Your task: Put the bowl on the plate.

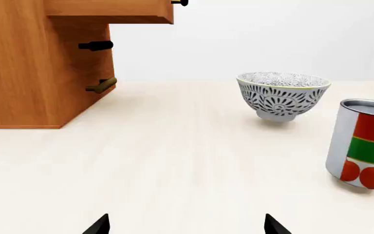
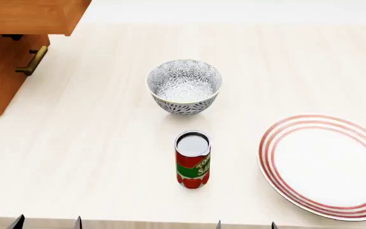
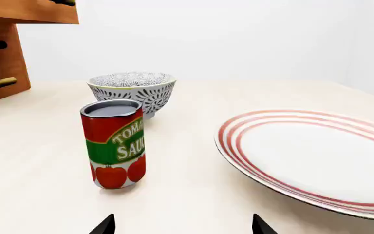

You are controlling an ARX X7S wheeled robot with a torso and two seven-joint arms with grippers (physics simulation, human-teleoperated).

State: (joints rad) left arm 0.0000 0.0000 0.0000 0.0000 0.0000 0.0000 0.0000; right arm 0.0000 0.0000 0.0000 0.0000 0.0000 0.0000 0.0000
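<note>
The bowl [image 2: 184, 86], white with a dense grey-black pattern, stands upright on the table's middle; it also shows in the left wrist view as the bowl [image 1: 282, 94] and in the right wrist view as the bowl [image 3: 132, 90]. The plate [image 2: 326, 164], white with red rings, lies at the right; the plate [image 3: 317, 157] is empty. My left gripper [image 2: 46, 223] and right gripper [image 2: 245, 225] sit at the table's near edge, both open and holding nothing. Only the fingertips [image 1: 99, 226] show.
A red tomato sauce can [image 2: 192, 160] stands upright between the bowl and the near edge, left of the plate. A wooden cabinet [image 2: 8, 57] with drawer handles occupies the far left corner. The table [image 2: 94, 143] is pale wood.
</note>
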